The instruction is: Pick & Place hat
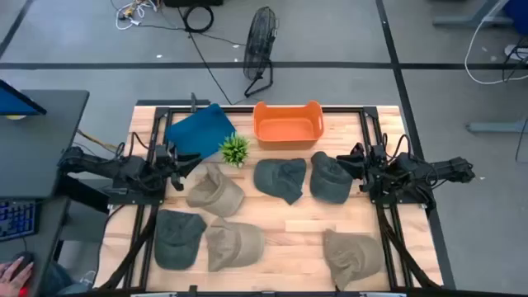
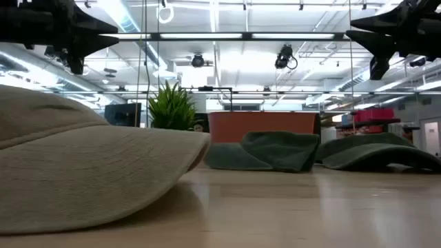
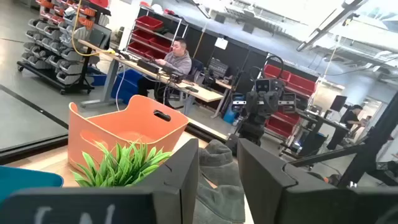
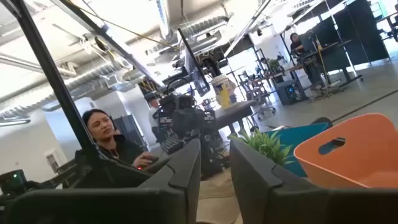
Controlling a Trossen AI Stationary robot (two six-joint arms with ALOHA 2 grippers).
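Several soft caps lie crown-up on the wooden table: a tan one, a dark green one, a grey-green one, and in the near row a dark green one and two tan ones. An orange basket stands at the far edge. My left gripper hovers open above the table's left side, near the tan cap. My right gripper hovers open at the right side, beside the grey-green cap. Both are raised and touch nothing.
A small green plant stands between the basket and a blue tray at the far left. In the low view a tan cap fills the near left. Bare wood lies in the middle. People sit at desks beyond the table.
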